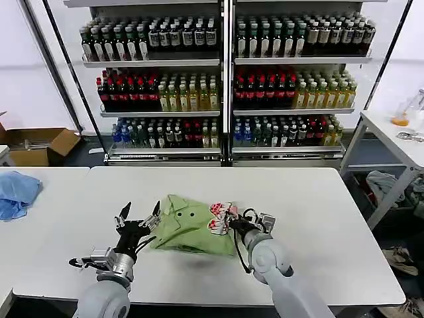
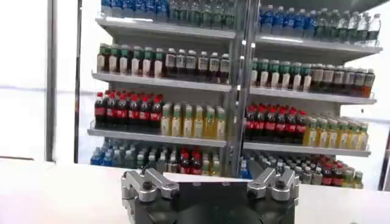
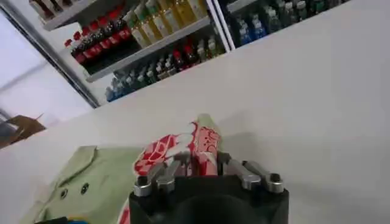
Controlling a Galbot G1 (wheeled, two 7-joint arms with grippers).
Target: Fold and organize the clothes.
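Observation:
The sage-green T-shirt (image 1: 189, 225) lies bunched in a folded heap on the white table (image 1: 318, 218), its red, pink and white print turned up at the right end. My right gripper (image 1: 228, 222) is shut on that printed fold of the T-shirt (image 3: 201, 146), lifting it slightly off the table. My left gripper (image 1: 140, 218) stands open just left of the shirt's left edge, fingers pointing level toward the shelves, nothing between them. In the left wrist view the left gripper's knuckles frame an empty gap, facing the shelves.
A light blue cloth (image 1: 16, 192) lies at the table's far left. Drink shelves (image 1: 222, 79) stand behind the table. A cardboard box (image 1: 36, 144) sits on the floor at left, a second white table (image 1: 397, 139) at right with clothing beneath it.

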